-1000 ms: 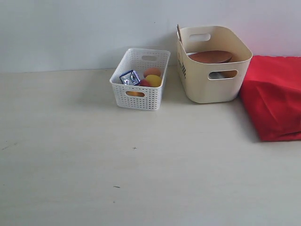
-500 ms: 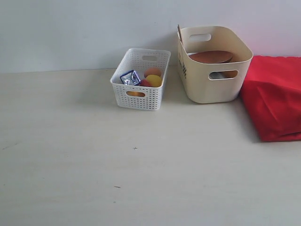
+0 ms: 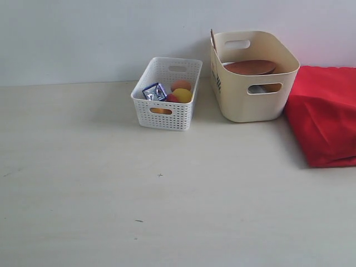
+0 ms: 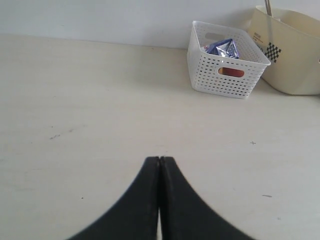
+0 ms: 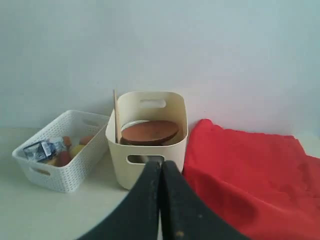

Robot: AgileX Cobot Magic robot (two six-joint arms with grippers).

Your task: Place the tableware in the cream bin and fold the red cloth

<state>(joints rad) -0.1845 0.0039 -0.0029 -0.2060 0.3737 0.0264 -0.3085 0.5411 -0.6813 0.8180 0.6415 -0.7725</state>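
The cream bin (image 3: pixel 253 97) stands at the back right against the wall, with the round brown wooden plate (image 3: pixel 249 67) lying inside and a thin stick (image 3: pixel 212 38) leaning at its left corner. The red cloth (image 3: pixel 325 114) lies folded on the table, touching the bin's right side. Neither arm shows in the exterior view. My left gripper (image 4: pixel 159 159) is shut and empty above bare table. Just as empty, my right gripper (image 5: pixel 161 163) is shut and hangs in front of the cream bin (image 5: pixel 147 145) and the red cloth (image 5: pixel 250 175). The plate (image 5: pixel 149 132) shows there too.
A white perforated basket (image 3: pixel 164 105) stands left of the cream bin, holding a blue-and-white snack packet (image 3: pixel 153 92) and round foods (image 3: pixel 181 94). A white wall runs behind both containers. The pale table (image 3: pixel 139 189) stretches forward from them.
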